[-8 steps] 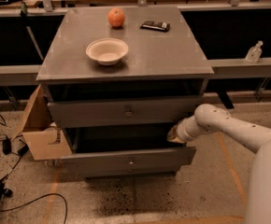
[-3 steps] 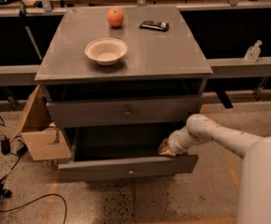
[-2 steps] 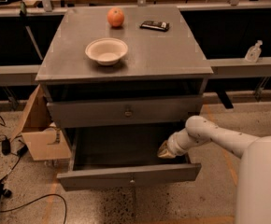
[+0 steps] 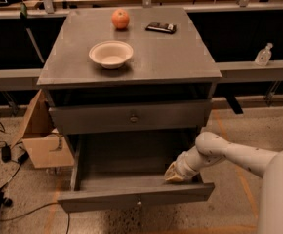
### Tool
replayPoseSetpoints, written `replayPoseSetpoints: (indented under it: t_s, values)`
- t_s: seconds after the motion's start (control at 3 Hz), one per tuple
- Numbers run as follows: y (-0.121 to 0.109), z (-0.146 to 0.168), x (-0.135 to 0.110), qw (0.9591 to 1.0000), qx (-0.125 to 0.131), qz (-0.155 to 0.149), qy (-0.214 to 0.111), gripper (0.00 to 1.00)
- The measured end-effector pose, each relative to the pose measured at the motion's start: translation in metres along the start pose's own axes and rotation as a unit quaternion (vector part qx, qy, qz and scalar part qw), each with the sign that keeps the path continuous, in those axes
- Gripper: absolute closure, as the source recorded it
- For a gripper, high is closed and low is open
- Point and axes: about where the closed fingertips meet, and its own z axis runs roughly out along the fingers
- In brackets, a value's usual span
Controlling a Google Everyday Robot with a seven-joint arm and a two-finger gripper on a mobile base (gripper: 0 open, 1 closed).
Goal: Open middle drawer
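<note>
The middle drawer [image 4: 107, 199] is a dark-grey drawer with a small round knob [image 4: 138, 203] at the centre of its flat front. It stands pulled far out of the cabinet toward me, and its empty inside [image 4: 131, 162] is showing. My gripper [image 4: 175, 173] is inside the drawer's front right corner, just behind the front panel and against it. The white arm [image 4: 239, 155] reaches in from the right.
The drawer above [image 4: 131, 117] sticks out slightly. On the cabinet top [image 4: 180, 57] are a white bowl [image 4: 111, 53], an orange-red fruit [image 4: 120, 19] and a flat black object [image 4: 161, 27]. A cardboard box [image 4: 39, 140] and cables [image 4: 0, 155] lie left; a bottle [image 4: 263, 55] stands on the right ledge.
The middle drawer has slid out toward me, from partly open to wide open. My gripper has moved forward and down with its front right corner.
</note>
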Motion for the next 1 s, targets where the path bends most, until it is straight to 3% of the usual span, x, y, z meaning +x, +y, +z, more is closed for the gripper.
replayPoseSetpoints:
  t_s: [0.33,0.67,1.0]
  values:
    - [0.0,-0.001,-0.001,1.0,0.0,0.0,0.0,1.0]
    - [0.037,0.001,0.003,0.9992,-0.033,0.024,-0.001,1.0]
    - [0.049,0.002,0.004,0.9982,-0.048,0.035,-0.002,1.0]
